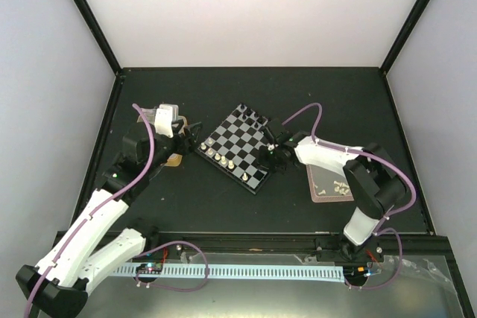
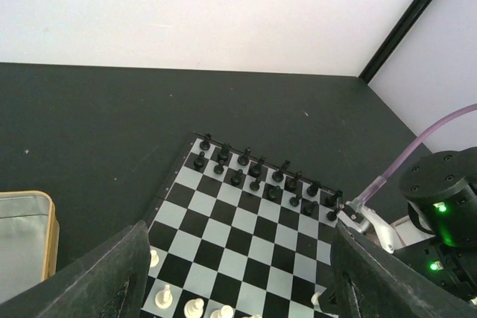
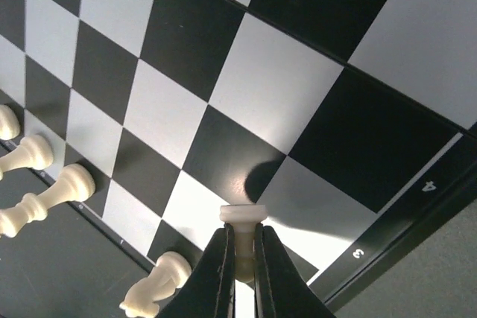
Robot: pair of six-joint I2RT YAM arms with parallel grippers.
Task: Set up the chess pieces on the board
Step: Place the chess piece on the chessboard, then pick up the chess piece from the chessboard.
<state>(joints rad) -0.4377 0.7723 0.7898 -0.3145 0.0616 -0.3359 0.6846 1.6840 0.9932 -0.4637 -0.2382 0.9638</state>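
The board (image 1: 240,148) lies turned like a diamond at mid-table. Black pieces (image 2: 257,173) fill its far rows. Several cream pieces (image 1: 222,159) stand along its near-left edge. My right gripper (image 3: 241,258) is shut on a cream piece (image 3: 244,215), holding it base-first just above the board's squares (image 3: 261,94) near the edge marked 3. Other cream pieces (image 3: 45,197) stand along the board's left edge there. My left gripper (image 2: 238,273) is open and empty, hovering off the board's left corner, its fingers (image 2: 104,273) framing the board (image 2: 246,243).
A pink tray (image 1: 329,182) with a few pieces lies right of the board under the right arm. A yellow-rimmed metal tin (image 2: 22,236) sits left of the board. Black frame rails bound the dark table (image 1: 246,91).
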